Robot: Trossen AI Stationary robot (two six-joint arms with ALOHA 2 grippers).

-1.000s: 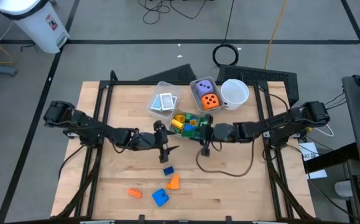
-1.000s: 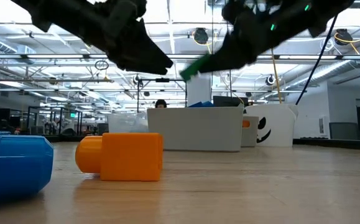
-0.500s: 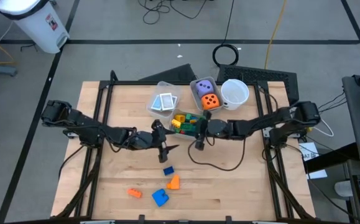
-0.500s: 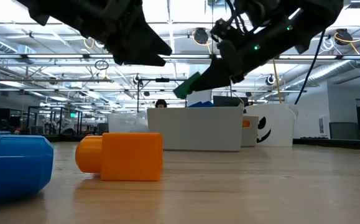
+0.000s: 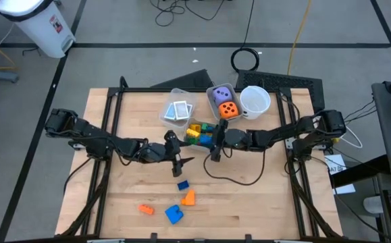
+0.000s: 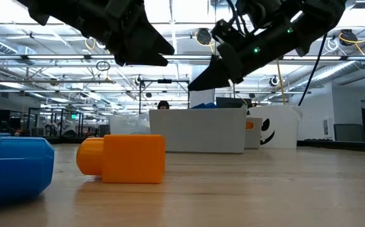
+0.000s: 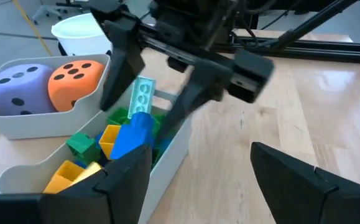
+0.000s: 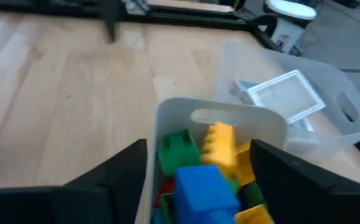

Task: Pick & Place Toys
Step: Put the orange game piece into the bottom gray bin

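Gone from the right claw [image 5: 215, 144] is the green block it carried a second ago; its fingers now stand spread and empty over the block bin [image 5: 194, 142] at the frame's centre, the arm having slid left from its earlier spot. A green block [image 8: 177, 151] lies among the blocks in that bin, probably the one just dropped. So the drop looks done, and the step in hand is going back for another toy.

The left claw [image 5: 179, 162] hangs just left of centre, fingers spread and holding nothing, above the loose blocks [image 5: 175, 202] in the lower middle of the high view: two blue, two orange, apart from one another on the table [image 5: 263, 209]. The next move calls for one claw to come down over a single block, square to its sides, and close without nudging the rest.

Up close, the orange block [image 6: 122, 158] is a smooth, hard piece lying on its side, stud pointing left, with a blue block [image 6: 12, 169] at the frame's left edge.
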